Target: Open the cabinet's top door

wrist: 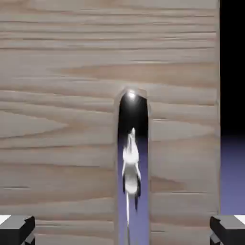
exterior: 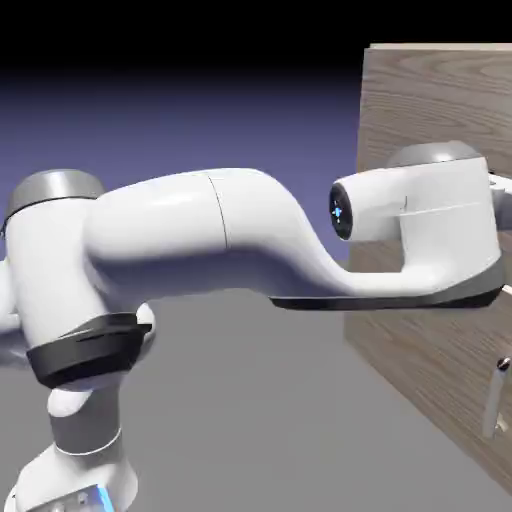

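While the exterior view hides the gripper itself behind the big white arm (exterior: 250, 240), the hand view makes things pretty clear: the gripper (wrist: 122, 229) is spread wide open, its two grey finger tips (wrist: 16, 229) sitting way out at the bottom corners with nothing between them but wood and a handle. That wood is the top door (wrist: 62, 119) of the cabinet (exterior: 430, 100), and it fills almost the whole hand view, grain running across. Dead centre and straight ahead of the gripper is the door's silver bar handle (wrist: 132, 158), shiny enough to mirror the backdrop, running from mid-picture down to the bottom edge, so it lines up right in the gap between the finger tips. Can't tell from this whether anything is touching yet; the finger tips look apart from the handle on both sides. From the exterior view, the arm's wrist end sits across the cabinet's front near the picture's right edge, and lower down on that front you can see another silver handle (exterior: 497, 398). Grey floor (exterior: 250, 400) underneath it all.
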Controlling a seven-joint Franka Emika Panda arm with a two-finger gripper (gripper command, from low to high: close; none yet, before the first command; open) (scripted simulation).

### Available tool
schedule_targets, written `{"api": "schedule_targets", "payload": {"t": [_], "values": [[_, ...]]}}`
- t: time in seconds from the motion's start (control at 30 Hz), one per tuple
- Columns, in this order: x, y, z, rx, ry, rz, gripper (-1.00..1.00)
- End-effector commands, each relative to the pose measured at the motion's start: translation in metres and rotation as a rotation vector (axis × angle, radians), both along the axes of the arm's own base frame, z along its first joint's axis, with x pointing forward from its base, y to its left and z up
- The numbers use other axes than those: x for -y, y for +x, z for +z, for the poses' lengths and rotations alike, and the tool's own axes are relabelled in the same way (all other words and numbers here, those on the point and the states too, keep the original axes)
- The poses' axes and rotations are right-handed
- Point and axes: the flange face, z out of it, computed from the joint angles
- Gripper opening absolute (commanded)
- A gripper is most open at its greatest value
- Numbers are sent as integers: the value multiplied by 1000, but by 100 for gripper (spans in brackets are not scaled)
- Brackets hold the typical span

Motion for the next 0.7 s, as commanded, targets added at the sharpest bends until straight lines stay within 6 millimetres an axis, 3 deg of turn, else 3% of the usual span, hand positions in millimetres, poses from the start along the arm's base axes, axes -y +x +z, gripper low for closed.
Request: {"api": "schedule_targets", "payload": {"t": [0.0,0.13,0.17,0.2,0.67], "values": [[0,9,0,0,1,0,0],[-2,40,0,0,-2,0,0],[-2,40,0,0,-2,0,-100],[-2,40,0,0,-2,0,-100],[-34,-51,0,0,-2,-181,-100]]}}
